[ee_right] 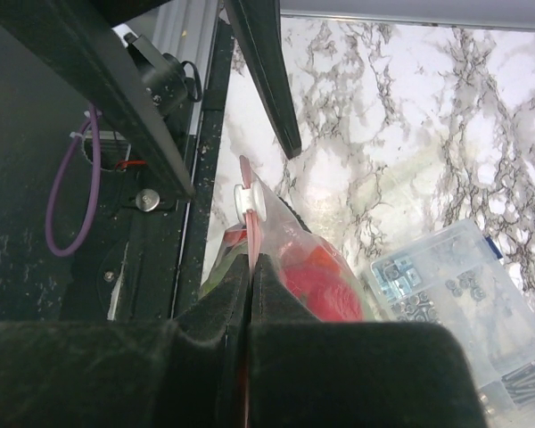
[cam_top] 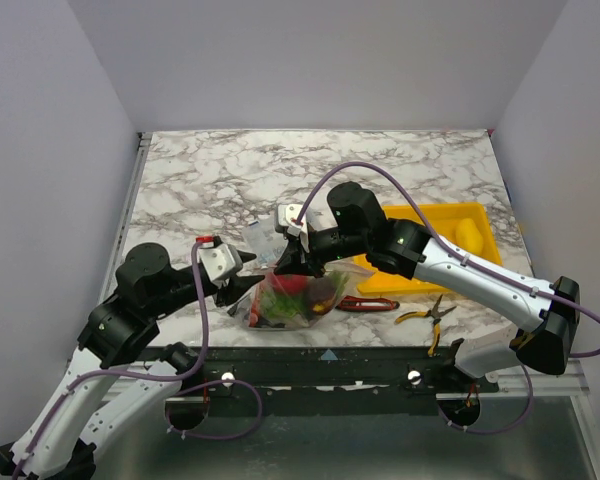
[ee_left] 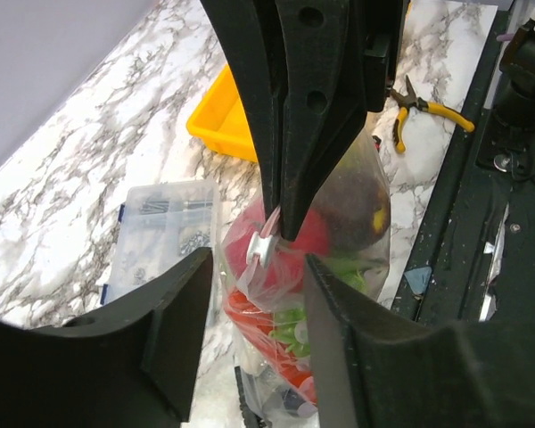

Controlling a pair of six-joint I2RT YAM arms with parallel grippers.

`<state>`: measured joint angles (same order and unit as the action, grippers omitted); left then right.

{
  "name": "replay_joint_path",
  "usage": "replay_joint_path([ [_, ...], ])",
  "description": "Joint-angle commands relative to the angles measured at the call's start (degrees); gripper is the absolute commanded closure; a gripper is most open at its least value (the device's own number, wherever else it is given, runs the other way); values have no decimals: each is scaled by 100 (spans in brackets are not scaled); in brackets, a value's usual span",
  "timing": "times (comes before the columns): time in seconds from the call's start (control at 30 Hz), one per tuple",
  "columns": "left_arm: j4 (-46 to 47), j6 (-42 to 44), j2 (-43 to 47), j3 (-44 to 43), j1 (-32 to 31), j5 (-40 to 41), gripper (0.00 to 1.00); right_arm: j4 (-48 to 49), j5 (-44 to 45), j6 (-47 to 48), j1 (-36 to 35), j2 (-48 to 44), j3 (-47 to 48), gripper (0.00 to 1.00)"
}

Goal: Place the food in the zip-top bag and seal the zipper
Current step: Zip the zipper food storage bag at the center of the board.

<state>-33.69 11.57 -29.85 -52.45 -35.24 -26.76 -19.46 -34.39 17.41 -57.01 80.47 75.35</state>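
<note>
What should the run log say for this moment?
left pincer: open, near zip-top bag | right pincer: shut on zipper | food: inside bag | seal: cannot tell

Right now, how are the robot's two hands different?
The right hand is shut, pinching the zipper. The left hand is open, fingers apart, squeezing nothing. In the top view the left hand sits left of the bag, while the right hand is at its far side. Both hands are black and close to the bag's top.
</note>
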Motion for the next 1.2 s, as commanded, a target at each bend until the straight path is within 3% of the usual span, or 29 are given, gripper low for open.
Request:
replay_joint_path([
  [0.0,69,208,-213,-153,2,-78,58,127,-138,16,-46,-66,97,100],
  [0.4,269,214,-506,-126,0,-589,83,234,-230,-25,-42,-60,98,100],
  [0.6,532,62,-705,-31,0,-815,88,432,-391,-119,-38,-40,76,100],
  [1.03,1029,-230,-1110,125,-5,-1554,90,712,-523,-207,-44,-75,6,100],
  [1.1,1133,-313,-1119,163,-1,-1529,87,733,-496,-229,-44,-90,-13,100],
  [1.17,1083,-323,-998,158,0,-1299,76,742,-341,-222,-38,-165,-114,100],
])
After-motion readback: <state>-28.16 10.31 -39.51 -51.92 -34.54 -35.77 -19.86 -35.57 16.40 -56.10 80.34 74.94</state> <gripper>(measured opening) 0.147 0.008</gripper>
